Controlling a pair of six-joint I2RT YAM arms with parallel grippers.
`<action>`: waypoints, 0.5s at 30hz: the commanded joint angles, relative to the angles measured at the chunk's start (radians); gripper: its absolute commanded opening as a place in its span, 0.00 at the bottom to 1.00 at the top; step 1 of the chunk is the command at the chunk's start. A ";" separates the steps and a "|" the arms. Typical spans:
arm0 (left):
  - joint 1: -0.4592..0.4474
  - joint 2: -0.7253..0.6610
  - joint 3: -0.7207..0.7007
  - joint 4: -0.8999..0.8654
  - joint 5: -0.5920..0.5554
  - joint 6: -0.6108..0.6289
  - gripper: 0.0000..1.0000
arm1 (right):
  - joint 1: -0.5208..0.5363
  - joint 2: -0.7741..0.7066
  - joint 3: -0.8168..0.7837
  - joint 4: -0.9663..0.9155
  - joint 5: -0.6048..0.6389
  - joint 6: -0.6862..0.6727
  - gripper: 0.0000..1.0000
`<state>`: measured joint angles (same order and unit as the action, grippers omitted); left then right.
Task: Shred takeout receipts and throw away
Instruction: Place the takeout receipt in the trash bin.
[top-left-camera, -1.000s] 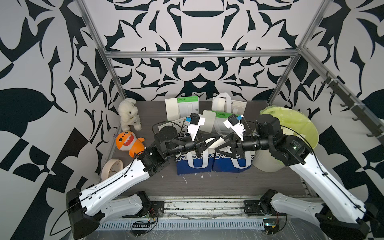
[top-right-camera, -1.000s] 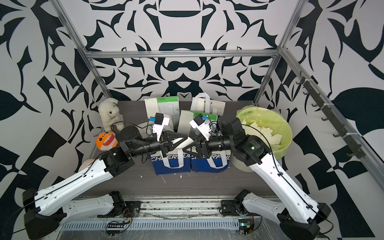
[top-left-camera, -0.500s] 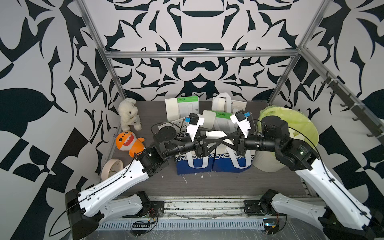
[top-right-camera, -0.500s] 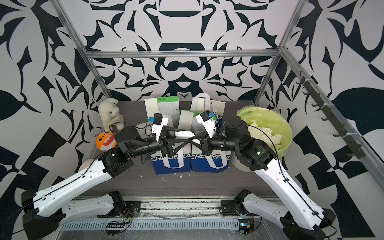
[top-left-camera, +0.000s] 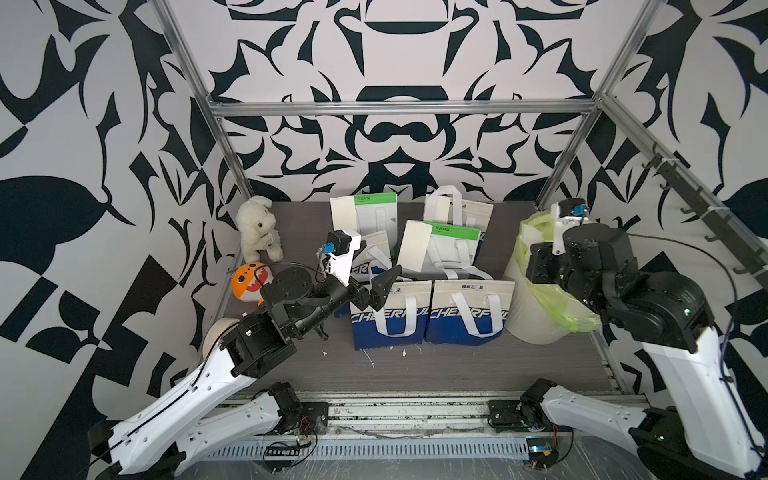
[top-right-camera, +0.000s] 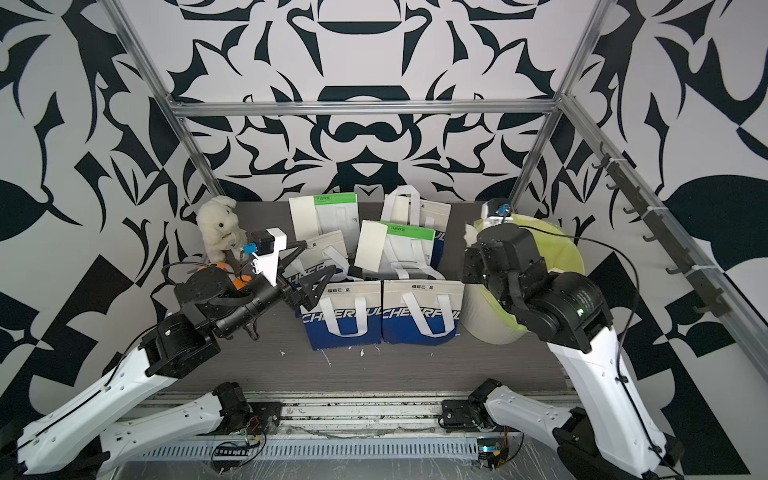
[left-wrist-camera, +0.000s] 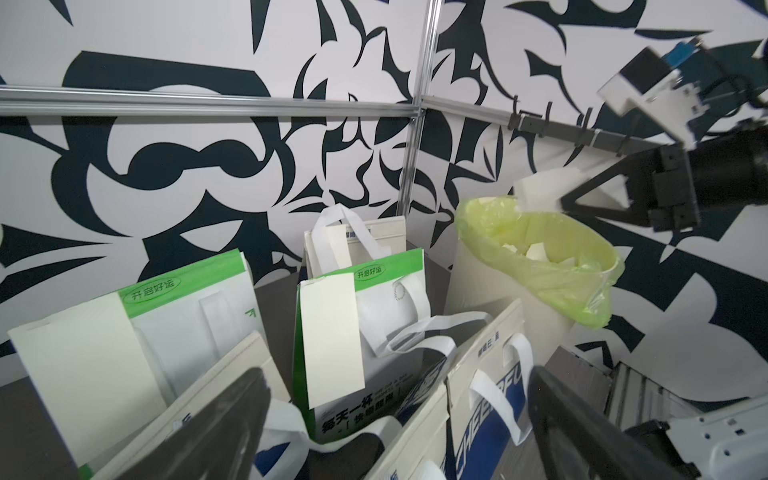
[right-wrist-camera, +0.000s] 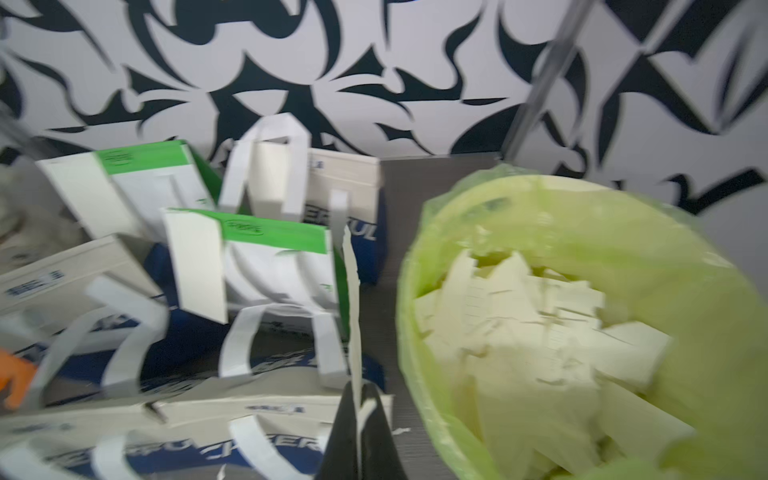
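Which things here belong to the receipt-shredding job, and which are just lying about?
Job:
- torn cream paper strip in the shut right gripper
- whole cream rectangular paper slips on the paper carrier bags
- white round bin with green liner, holding torn pieces
- open left gripper

Lying about:
- white plush rabbit
- orange plush fish

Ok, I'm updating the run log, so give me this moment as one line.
left gripper: open, empty, near bags | right gripper: shut on torn receipt piece, beside bin rim | bin: holds torn pieces
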<state>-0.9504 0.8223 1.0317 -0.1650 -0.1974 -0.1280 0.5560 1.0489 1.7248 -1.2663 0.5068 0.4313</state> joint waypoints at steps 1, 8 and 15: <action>-0.002 0.010 -0.010 -0.032 -0.011 0.027 0.99 | -0.113 0.025 0.003 -0.127 0.094 -0.016 0.00; -0.002 0.059 0.008 -0.038 0.038 0.033 1.00 | -0.490 0.098 -0.072 -0.056 -0.196 -0.196 0.02; -0.003 0.056 0.002 -0.006 0.081 0.081 0.99 | -0.527 0.130 -0.031 -0.064 -0.353 -0.203 1.00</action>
<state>-0.9504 0.8967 1.0271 -0.2073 -0.1490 -0.0803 0.0330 1.2083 1.6558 -1.3399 0.2508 0.2581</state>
